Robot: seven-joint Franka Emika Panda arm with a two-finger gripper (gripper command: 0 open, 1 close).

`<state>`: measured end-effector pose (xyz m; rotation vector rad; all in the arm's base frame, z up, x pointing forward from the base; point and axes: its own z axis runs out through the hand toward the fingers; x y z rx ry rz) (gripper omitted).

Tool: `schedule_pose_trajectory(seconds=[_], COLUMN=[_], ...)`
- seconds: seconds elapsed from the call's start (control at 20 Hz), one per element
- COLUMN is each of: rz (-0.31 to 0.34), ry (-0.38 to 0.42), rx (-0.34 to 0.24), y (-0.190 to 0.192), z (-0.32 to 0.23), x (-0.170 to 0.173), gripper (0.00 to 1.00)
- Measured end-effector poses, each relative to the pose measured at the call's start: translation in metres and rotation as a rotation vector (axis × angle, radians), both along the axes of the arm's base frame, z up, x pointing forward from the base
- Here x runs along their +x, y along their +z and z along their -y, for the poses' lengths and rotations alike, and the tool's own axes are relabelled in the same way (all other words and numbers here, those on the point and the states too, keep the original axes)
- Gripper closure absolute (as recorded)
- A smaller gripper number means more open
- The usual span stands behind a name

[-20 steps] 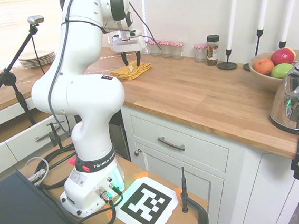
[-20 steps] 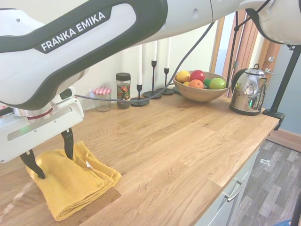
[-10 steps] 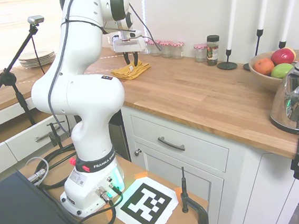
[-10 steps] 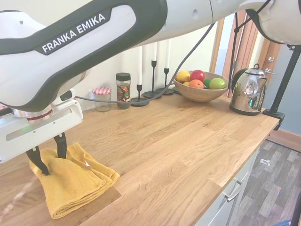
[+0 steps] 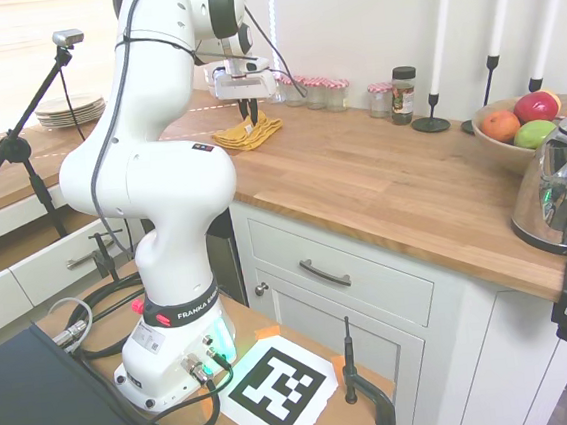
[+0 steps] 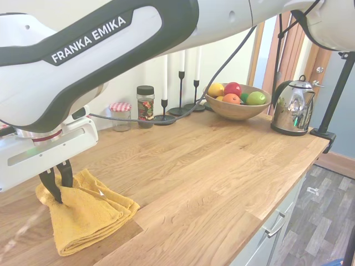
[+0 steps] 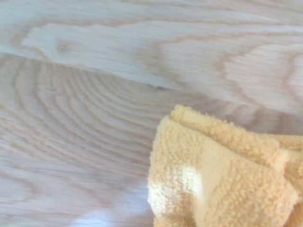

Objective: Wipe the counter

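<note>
The counter [image 5: 381, 178] is a long warm-brown wooden top over white cabinets, also seen in the second exterior view [image 6: 211, 166] and close up in the wrist view [image 7: 94, 94]. A folded yellow cloth [image 6: 89, 213] lies on it near its far left end [image 5: 248, 134]. My gripper [image 6: 59, 183] points down onto the cloth, its fingers shut on a pinched fold of the cloth near its back edge. In the wrist view the yellow cloth [image 7: 222, 175] fills the lower right corner.
Jars with red-checked lids [image 5: 327, 90], a spice jar [image 6: 145, 105], black candlesticks with white candles [image 6: 180, 91], a wooden fruit bowl [image 6: 236, 105] and a shiny kettle [image 6: 293, 106] stand along the counter's back and right end. Plates [image 5: 71, 109] are stacked at far left.
The fingers have come together from open to shut, bunching the cloth's edge between them. The cloth has crumpled slightly; the arm has barely moved.
</note>
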<state>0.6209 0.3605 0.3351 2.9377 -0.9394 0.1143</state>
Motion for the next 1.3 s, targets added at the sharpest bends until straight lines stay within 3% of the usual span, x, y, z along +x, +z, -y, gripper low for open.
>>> schedule_pose_trajectory(seconds=[0.65, 1.3], rz=[0.017, 0.007], ry=[-0.022, -0.059], rx=[0.004, -0.03], y=[0.0, 0.001], z=[0.027, 0.203], x=[-0.001, 0.007], gripper=[1.0, 1.0])
